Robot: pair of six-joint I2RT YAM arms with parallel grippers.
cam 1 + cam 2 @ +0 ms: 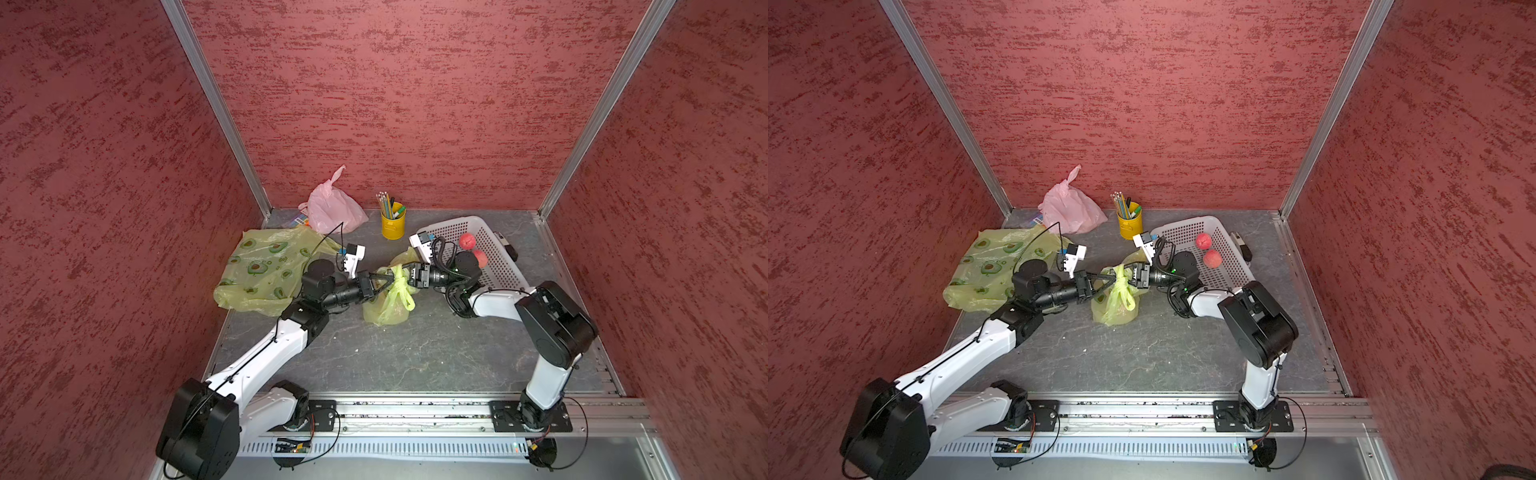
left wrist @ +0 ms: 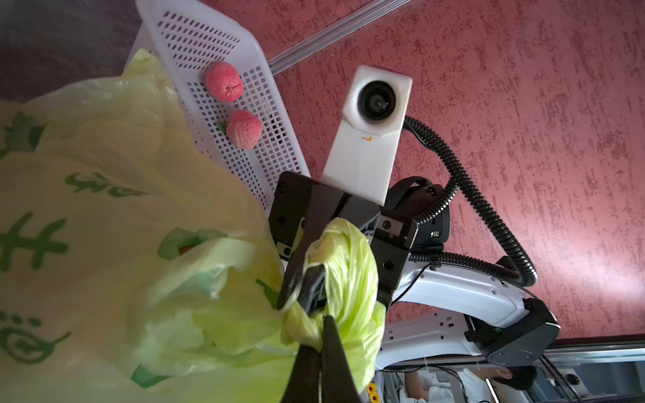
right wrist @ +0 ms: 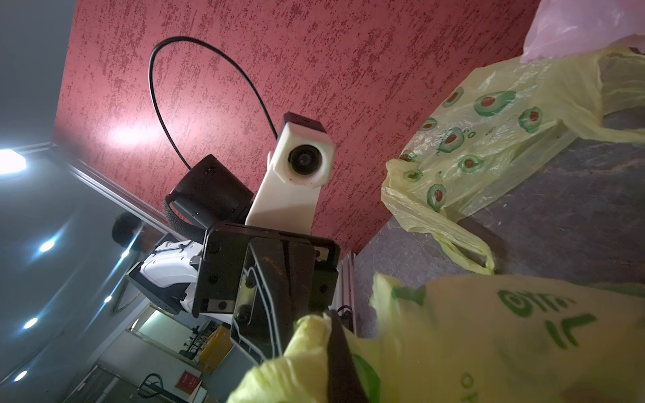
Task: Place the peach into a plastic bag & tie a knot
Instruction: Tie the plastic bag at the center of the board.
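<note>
A small yellow-green plastic bag (image 1: 386, 307) (image 1: 1115, 307) sits mid-table, its handles twisted up into a knot-like bunch. My left gripper (image 1: 391, 278) (image 1: 1114, 277) reaches in from the left and is shut on that twisted handle; in the left wrist view the left gripper (image 2: 326, 322) pinches green film. My right gripper (image 1: 405, 275) (image 1: 1129, 275) faces it from the right, shut on the same bunch; in the right wrist view the right gripper (image 3: 333, 319) is wrapped in bag film (image 3: 488, 331). Two pink-red peaches (image 1: 467, 240) (image 1: 481, 257) (image 2: 224, 82) lie in a white basket (image 1: 449, 220). The bag's contents are hidden.
A large yellow bag with avocado prints (image 1: 262, 270) lies spread at the left. A pink bag (image 1: 332, 208) and a yellow cup of pencils (image 1: 392, 226) stand at the back. A small dark object (image 1: 510, 247) lies to the right of the basket. Red walls close in three sides.
</note>
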